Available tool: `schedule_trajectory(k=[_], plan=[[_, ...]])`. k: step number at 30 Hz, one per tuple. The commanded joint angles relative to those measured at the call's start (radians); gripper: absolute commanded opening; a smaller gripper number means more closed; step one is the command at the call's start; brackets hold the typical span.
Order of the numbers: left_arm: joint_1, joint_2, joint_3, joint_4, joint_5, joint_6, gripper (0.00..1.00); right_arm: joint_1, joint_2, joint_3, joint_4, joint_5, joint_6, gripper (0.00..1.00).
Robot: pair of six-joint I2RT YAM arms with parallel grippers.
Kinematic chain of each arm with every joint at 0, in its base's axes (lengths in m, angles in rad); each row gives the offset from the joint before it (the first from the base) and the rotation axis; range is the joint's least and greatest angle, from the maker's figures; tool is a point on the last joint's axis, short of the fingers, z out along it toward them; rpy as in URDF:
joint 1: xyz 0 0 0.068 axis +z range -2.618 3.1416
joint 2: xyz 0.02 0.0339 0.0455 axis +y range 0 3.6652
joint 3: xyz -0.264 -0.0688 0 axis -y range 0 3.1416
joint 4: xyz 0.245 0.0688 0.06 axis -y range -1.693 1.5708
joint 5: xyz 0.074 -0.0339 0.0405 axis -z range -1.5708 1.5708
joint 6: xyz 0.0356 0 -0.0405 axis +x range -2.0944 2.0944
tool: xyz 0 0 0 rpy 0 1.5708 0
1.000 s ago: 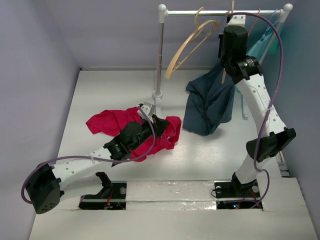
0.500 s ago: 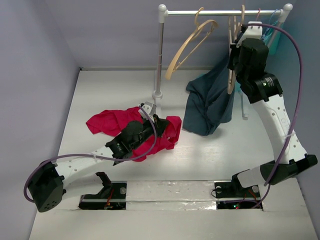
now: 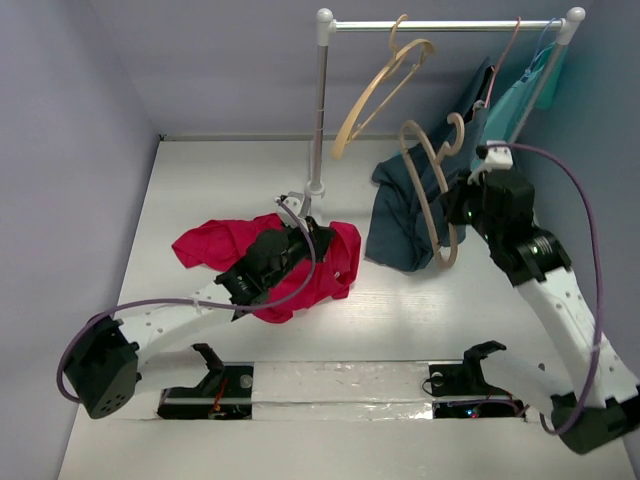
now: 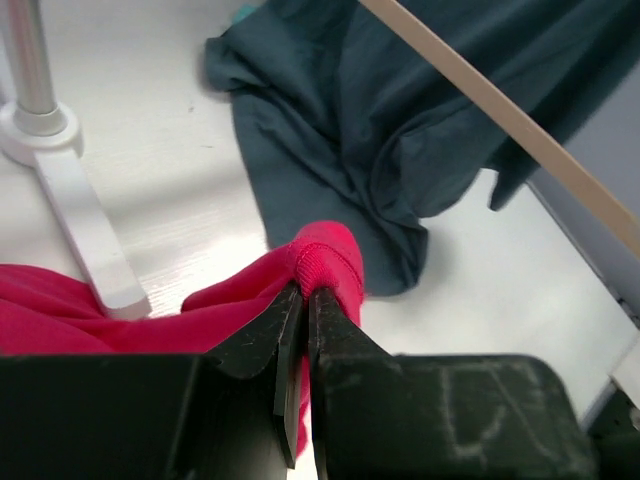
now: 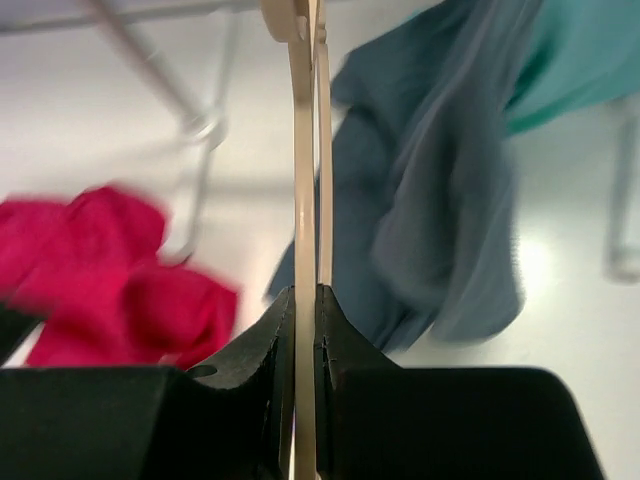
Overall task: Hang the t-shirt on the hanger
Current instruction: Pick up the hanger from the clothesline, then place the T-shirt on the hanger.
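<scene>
arms: two white and black arms, their bases at the near edge of a white table (image 3: 200, 180).
left gripper (image 4: 305, 298): fingers pinched tight on a raised fold of the t-shirt (image 4: 325, 255), well above the table.
right gripper (image 5: 306, 295): jaws clamped on the thin edge of the hanger (image 5: 300, 150), holding it in the air off the rail.
t-shirt: one, crimson red. it lies crumpled on the table left of centre, just beside the foot of the rack post (image 3: 320, 110), with its right edge lifted in the left gripper.
hangers: four. one pale wooden hanger is in the right gripper, in front of the navy garment (image 3: 410, 220). a second wooden hanger (image 3: 380, 95) hangs tilted from the rail (image 3: 440, 25). one thin pink hanger (image 3: 505, 55) hangs near the rail's right end, with a thin blue one beside it.
garments: three. besides the red t-shirt, the navy one droops from up near the rail to the table, seemingly from the pink hanger, though that join is hard to make out. one teal garment (image 3: 515, 100) hangs at the far right.
rack: one, white, along the back wall.
</scene>
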Motion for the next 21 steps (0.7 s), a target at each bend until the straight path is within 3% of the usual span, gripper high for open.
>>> schedule_trajectory(k=[1,7,16,21], plan=[[0.037,0.054,0.066,0.052,0.008,-0.015,0.0,-0.001,-0.189,-0.109,0.086,-0.286,0.114,0.0],[0.135,0.169,0.119,0.078,0.045,-0.023,0.0,0.009,-0.38,-0.267,0.033,-0.579,0.203,0.0],[0.177,0.241,0.241,0.035,0.01,0.006,0.0,0.009,-0.489,-0.281,-0.072,-0.73,0.197,0.0],[0.186,0.257,0.28,0.015,-0.013,0.011,0.0,0.009,-0.509,-0.288,-0.11,-0.738,0.179,0.0]])
